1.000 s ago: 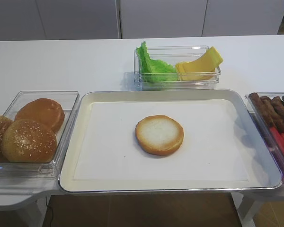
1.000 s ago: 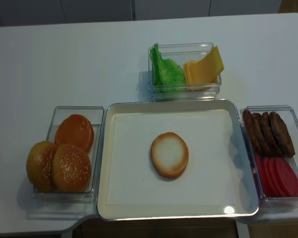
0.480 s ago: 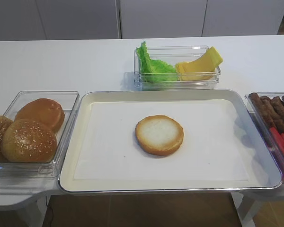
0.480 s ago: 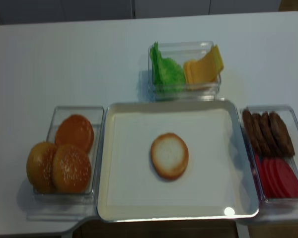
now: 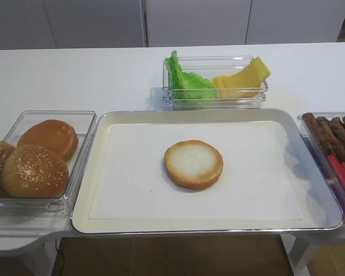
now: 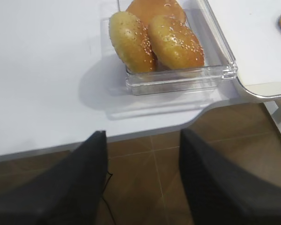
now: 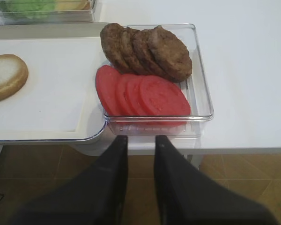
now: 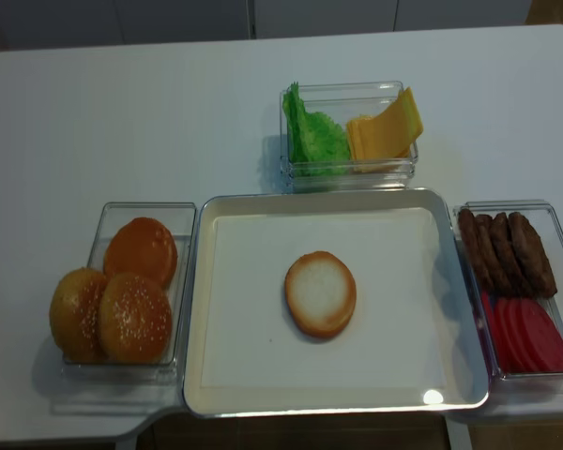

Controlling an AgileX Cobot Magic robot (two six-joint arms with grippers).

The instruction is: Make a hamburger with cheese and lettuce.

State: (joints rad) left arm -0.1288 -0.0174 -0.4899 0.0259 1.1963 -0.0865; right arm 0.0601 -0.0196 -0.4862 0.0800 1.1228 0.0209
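The hamburger is a flat bun half (image 5: 194,164), pale cut face up, in the middle of the metal tray (image 5: 207,114); it also shows in the realsense view (image 8: 320,293) and at the left edge of the right wrist view (image 7: 4,75). The lettuce (image 5: 184,80) and the cheese slices (image 5: 244,77) share a clear box behind the tray. My left gripper (image 6: 143,133) is open and empty, off the table's front edge near the bun box. My right gripper (image 7: 140,138) is narrowly open and empty, in front of the patty box. Neither gripper shows in the exterior views.
A clear box with a smooth bun and two sesame buns (image 5: 34,169) stands left of the tray and shows in the left wrist view (image 6: 173,42). A clear box right of the tray holds brown patties (image 7: 145,47) and red tomato slices (image 7: 140,93).
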